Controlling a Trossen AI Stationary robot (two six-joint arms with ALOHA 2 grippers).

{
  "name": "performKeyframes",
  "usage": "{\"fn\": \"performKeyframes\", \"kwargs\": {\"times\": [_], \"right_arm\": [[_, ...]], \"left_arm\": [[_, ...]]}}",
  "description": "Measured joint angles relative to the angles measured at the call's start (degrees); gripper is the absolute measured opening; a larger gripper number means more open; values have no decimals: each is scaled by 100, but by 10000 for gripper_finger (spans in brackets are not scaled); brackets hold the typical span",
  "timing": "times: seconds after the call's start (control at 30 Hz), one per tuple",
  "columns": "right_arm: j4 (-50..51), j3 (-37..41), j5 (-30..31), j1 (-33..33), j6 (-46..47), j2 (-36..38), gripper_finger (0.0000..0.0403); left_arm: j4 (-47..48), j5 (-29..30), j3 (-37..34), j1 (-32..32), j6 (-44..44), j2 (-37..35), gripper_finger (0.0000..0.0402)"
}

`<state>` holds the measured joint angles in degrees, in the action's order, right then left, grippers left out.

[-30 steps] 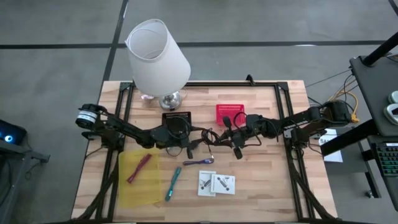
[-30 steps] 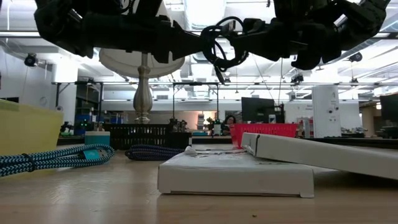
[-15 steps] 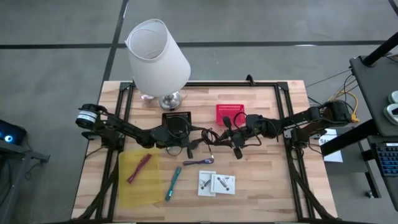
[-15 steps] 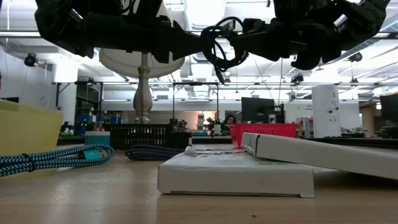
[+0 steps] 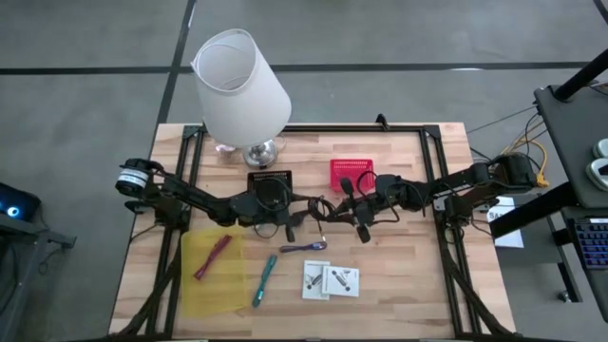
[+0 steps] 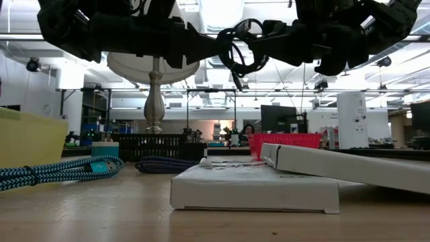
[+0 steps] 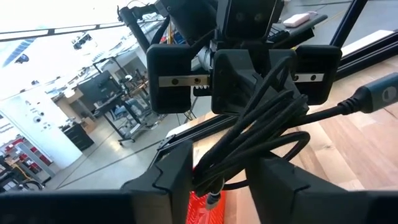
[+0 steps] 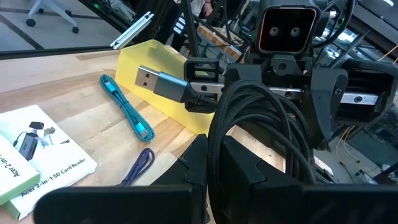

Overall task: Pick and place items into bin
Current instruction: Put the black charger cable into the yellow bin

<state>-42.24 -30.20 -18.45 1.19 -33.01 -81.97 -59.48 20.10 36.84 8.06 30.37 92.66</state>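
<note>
Right gripper (image 5: 362, 211), centre-right of the high view: you have it clamped on the black coiled cable (image 5: 323, 206), the loops pinched between its fingers (plain in the right wrist view). Left gripper (image 5: 296, 217), just left of centre, faces it with the same bundle between its fingers (image 7: 168, 180); they sit around the loops, but you cannot tell from these frames whether they actually pinch. The cable hangs between the two arms, above the table (image 5: 399, 285), one plug end dangling.

Other items lie below: teal cable (image 5: 264, 281) at lower centre-left, purple cable (image 5: 304, 247) at centre, two white packets (image 5: 331, 279) touching each other just right of it, maroon strap (image 5: 212, 256) inside the yellow bin (image 5: 195, 290) at lower left. A red basket (image 5: 351, 171) and a black basket (image 5: 270, 180) sit above centre; the lamp (image 5: 241, 87) is upper left.

Risks, as I judge them:
- If both grippers hold and the arms pull apart, the coil could unravel or strain.
- If the right one lets go before the left grip is sure, the bundle drops onto the table.
- A trailing plug could snag a finger or basket rim on the carry.
</note>
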Motion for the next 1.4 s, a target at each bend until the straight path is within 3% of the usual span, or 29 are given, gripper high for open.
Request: {"fn": "performKeyframes", "kwargs": {"times": [0.57,0.97,1.4], "right_arm": [[-8,0,2,-2,68,7,20],[246,-7,49,-4,-35,11,22],[326,-4,78,-4,79,0,119]], "left_arm": [[20,2,0,-22,20,0,24],[70,0,-4,-22,17,2,13],[34,2,-11,-22,0,2,12]]}}
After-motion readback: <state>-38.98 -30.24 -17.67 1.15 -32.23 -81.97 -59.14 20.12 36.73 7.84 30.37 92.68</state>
